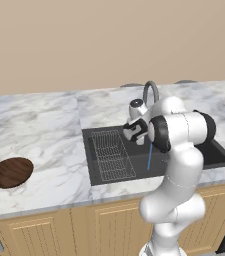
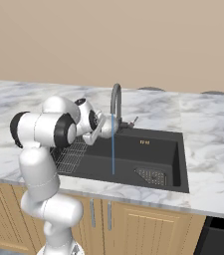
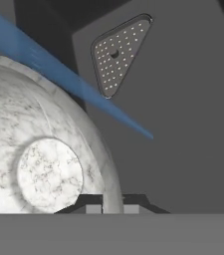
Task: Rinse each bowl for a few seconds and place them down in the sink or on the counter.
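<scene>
White-grey and speckled, the small bowl (image 3: 44, 164) is pinched by its rim between the closed fingers of the gripper (image 3: 111, 208), and it hangs above the black sink (image 2: 168, 149) with its outside turned toward the hand camera, so the round foot ring on its underside faces that view. A thin blue stream of water (image 2: 113, 144) drops straight from the arched faucet (image 2: 115, 102) at the back edge of the sink and reaches the basin floor; in the hand view the stream (image 3: 58, 74) passes just over the bowl's upper rim. In the right base view the bowl (image 2: 99, 129) sits close beside the stream, on the side nearer the wire rack (image 1: 111, 155), which lies in the left part of the sink. A perforated triangular drain cover (image 2: 151, 175) lies on the basin floor toward the front right corner of the sink. The dark brown wood-grain bowl (image 1: 11, 172) rests upright on the marble counter (image 1: 44, 130), well away to the left of the sink and near the counter's front edge.
</scene>
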